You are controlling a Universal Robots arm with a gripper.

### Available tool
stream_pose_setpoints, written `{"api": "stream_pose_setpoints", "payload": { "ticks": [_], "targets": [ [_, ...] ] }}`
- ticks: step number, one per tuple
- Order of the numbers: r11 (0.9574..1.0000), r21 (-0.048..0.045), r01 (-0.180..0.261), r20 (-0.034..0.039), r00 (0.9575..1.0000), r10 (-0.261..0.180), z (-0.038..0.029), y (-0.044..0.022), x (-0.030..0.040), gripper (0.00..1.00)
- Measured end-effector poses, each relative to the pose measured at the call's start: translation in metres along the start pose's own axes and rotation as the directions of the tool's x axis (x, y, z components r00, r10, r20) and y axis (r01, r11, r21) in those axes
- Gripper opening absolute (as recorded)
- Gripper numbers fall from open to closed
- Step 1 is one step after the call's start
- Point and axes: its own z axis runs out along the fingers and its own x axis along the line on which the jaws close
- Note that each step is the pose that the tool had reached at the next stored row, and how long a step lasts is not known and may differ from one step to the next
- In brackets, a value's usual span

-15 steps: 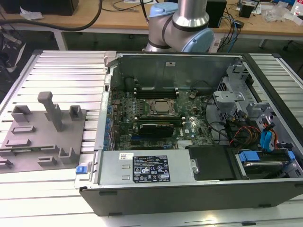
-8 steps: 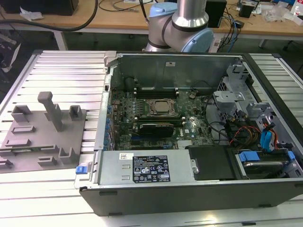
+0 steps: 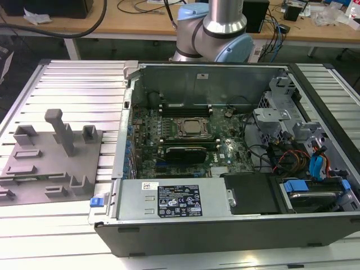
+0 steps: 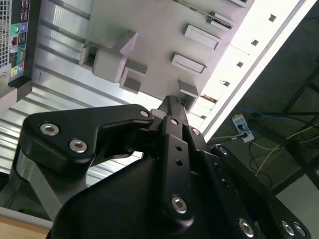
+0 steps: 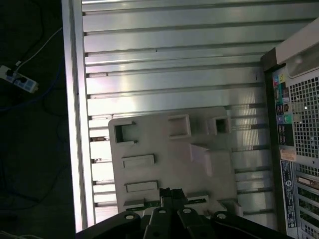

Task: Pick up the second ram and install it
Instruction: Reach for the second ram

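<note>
In the first wrist view a thin green strip, the second ram (image 5: 150,203), lies in a slot at the edge of the grey fixture plate (image 5: 169,154), partly hidden by my gripper (image 5: 170,192). The gripper hangs well above the plate, its two black fingers pressed together with nothing between them. In the second wrist view the gripper (image 4: 172,105) points at that same plate (image 4: 164,30). The exterior view shows the fixture plate (image 3: 50,163) on the exterior view's left, beside the open computer case (image 3: 225,146). Dark memory slots (image 3: 185,107) run beside the silver processor socket (image 3: 190,127).
The ribbed aluminium table (image 3: 79,79) carries plate and case. A tall grey post (image 3: 61,130) and several small holders stand on the plate. A power supply (image 3: 174,199), cables (image 3: 292,157) and drive bays fill the case's near side and the exterior view's right. The arm's base (image 3: 216,28) stands behind the case.
</note>
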Motion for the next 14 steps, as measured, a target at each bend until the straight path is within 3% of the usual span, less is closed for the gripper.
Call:
{"api": "stream_pose_setpoints", "payload": {
  "ticks": [2, 14],
  "targets": [
    [1.0000, 0.0000, 0.000, -0.0001, 1.0000, 0.000, 0.0000, -0.0007, 0.0038, 0.11],
    [1.0000, 0.0000, 0.000, -0.0001, 1.0000, 0.000, -0.0008, -0.0287, 0.0019, 0.11]
  ]
}}
